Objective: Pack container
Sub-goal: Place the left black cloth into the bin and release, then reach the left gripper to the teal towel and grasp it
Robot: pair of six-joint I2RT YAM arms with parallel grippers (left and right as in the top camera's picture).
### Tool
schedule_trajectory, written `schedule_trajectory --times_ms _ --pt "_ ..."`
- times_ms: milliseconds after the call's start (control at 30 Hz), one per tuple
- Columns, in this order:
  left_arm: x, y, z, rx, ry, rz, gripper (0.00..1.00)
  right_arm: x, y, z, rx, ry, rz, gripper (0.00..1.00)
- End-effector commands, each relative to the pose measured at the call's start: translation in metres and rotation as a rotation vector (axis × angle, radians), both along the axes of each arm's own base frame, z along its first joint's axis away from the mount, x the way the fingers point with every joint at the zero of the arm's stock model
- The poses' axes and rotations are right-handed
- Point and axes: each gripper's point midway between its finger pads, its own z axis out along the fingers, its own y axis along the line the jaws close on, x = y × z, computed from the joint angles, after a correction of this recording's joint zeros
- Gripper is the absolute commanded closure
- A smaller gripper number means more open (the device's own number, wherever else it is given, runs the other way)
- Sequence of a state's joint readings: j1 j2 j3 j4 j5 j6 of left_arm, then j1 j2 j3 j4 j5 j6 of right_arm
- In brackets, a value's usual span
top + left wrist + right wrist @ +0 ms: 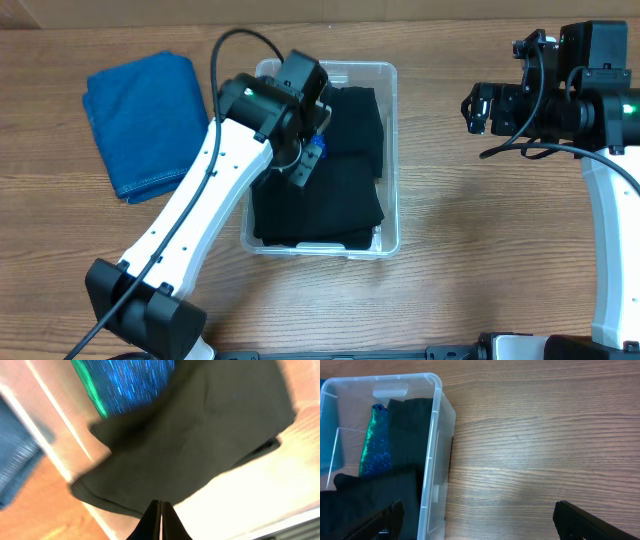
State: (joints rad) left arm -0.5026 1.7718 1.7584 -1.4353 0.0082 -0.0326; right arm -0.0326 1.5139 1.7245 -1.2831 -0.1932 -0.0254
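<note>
Container: clear plastic bin (391, 150) with rounded corners, standing upright on the wooden table (480, 250) near the middle, long side running away from the robot.
Contents: dark black cloth (330, 190) fills most of the floor. The right wrist view shows a sparkly blue-green fabric (372, 445) beside it at one end.
Left gripper: the left gripper (308, 165) is held above the bin, over the black cloth. In its wrist view the two fingers are pressed together. Whether a fold of cloth is pinched between them cannot be told, because the view is blurred.
Right gripper: the right gripper (477, 108) hangs well apart from the bin on the right side of the table, fingers spread wide and holding nothing.
Also on the table: a folded blue towel (145, 120) lies to the left of the bin, near it but not touching.
How the bin will likely handle: light and stiff, with thin, smooth walls that may flex or slip in a pinch. It could slide on the wood if pushed from one side.
Where to take hold: probably the top rim of a long wall, one finger inside and one outside, clear of the cloth.
How the cloth will likely handle: soft and limp. It would sag and unfold when lifted, so a pinch on a folded edge seems best.
Risk: cloth catching on the rim or dragging the bin along.
</note>
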Motion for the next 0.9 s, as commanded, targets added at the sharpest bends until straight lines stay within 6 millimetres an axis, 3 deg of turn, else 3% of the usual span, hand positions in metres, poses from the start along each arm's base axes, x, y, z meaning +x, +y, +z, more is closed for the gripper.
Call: schedule_trajectory --times_ms 0,100,233,367,500,633,700,733,767,833,867 --pt "-0.010 0.001 -0.039 -0.009 0.065 0.061 0.96 0.001 -0.002 -0.002 -0.006 0.005 -0.010 0.00" --pt "0.001 0.006 -0.081 -0.018 0.047 0.085 0.95 0.001 -0.002 -0.003 -0.006 0.007 -0.010 0.00" --pt "0.022 0.027 -0.131 0.026 0.038 0.146 0.93 0.000 -0.002 -0.003 -0.005 0.012 -0.010 0.00" --pt "0.027 0.047 -0.151 0.049 0.089 0.191 0.89 -0.001 -0.002 -0.003 -0.005 0.014 -0.010 0.00" --pt "0.037 0.041 -0.115 0.029 0.058 0.176 0.87 0.000 -0.002 -0.003 -0.006 0.011 -0.010 0.00" --pt "0.055 0.017 -0.022 -0.097 -0.093 0.123 0.77 0.000 -0.002 -0.003 -0.006 0.011 -0.010 0.00" --pt "0.059 0.017 0.025 -0.134 -0.193 0.122 0.71 0.000 -0.003 -0.003 -0.007 0.010 -0.011 0.00" --pt "0.061 0.023 0.048 -0.137 -0.255 0.135 0.60 0.000 -0.003 -0.003 -0.010 0.010 -0.012 0.00" --pt "0.062 0.033 0.064 -0.129 -0.303 0.170 0.41 0.000 -0.004 -0.003 -0.012 0.010 -0.014 0.00" --pt "0.063 0.055 0.081 -0.117 -0.361 0.259 0.24 0.000 -0.004 -0.003 -0.012 0.010 -0.014 0.00" --pt "0.063 0.080 0.092 -0.114 -0.387 0.340 0.04 0.000 -0.004 -0.003 -0.012 0.010 -0.014 0.00"
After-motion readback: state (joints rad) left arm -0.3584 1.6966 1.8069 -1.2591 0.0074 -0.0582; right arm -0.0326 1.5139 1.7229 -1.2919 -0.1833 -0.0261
